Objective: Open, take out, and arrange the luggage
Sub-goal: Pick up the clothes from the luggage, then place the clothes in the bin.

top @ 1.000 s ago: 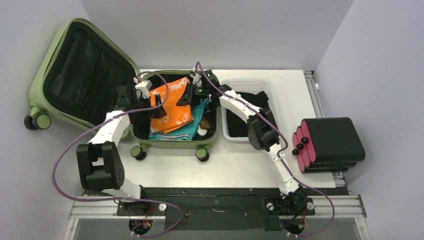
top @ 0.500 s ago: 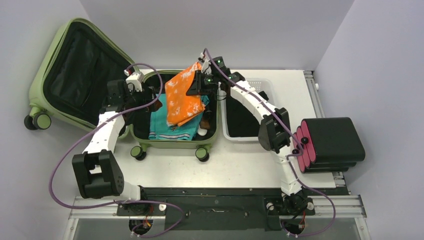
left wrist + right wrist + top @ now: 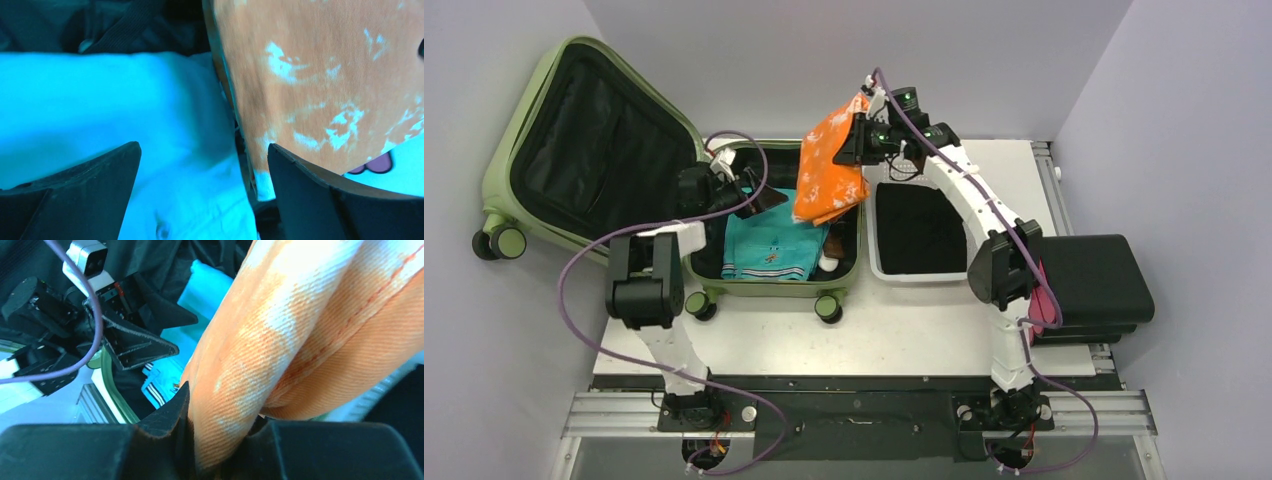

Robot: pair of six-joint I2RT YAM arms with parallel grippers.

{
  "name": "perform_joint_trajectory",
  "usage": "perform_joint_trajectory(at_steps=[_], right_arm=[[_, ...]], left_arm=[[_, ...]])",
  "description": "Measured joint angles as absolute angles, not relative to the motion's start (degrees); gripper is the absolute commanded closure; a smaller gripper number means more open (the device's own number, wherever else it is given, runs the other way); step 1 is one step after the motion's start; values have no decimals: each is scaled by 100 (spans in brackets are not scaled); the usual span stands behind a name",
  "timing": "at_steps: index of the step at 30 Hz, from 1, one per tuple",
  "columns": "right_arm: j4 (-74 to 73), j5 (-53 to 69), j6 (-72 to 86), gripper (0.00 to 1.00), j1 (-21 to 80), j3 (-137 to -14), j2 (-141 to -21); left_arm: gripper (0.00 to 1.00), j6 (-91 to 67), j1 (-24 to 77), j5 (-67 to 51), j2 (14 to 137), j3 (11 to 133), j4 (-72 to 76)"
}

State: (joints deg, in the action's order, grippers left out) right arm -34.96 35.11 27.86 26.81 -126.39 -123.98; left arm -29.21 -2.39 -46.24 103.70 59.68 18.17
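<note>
White table [image 3: 904, 330] carries the open luggage [image 3: 764, 287]; right fingers [image 3: 165, 430] pinch an orange garment [image 3: 829, 170] aloft, left fingers [image 3: 80, 185] gape empty; next, probably lower it into the basket [image 3: 919, 277]

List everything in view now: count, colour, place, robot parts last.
luggage: one, olive green, open, back left, lid raised to the left
teal garment: one, teal, lying inside the luggage
orange garment: one, orange with white patches, hanging from the right gripper over the luggage's right edge
basket: one, white, right of the luggage
black cloth: one, black, inside the basket
black case: one, black with pink-red side, far right
table: one, white, beneath all
left gripper: one, black, open above the teal garment
right gripper: one, black, shut on the orange garment
</note>
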Motion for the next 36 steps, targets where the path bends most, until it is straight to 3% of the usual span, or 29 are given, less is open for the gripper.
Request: perform_joint_trajectory(at_steps=[5,9,17,27,36], right_arm=[[-3610,3288,2571,100,2425,-12130,-12075],[-3612,3192,2488,100,2141,-11594,-11944],[-3581,3413,2547,100,1605,-11218,-11902],[-3068,4257,3085,100,775,-10632,-11786],[-2853,4550,3201,100,716,-10652,-11970]], left_arm=[[4,-5048,10,-5085,11758,6099,4464],[4,-6171,390,-5133,12582,6482,5631],[4,-6969,1116,-5081,13087,7419,6523],[4,-7153,1153,-5015,13699,8121,6692],[4,-7575,1258,-5017,14407,9002,6796]])
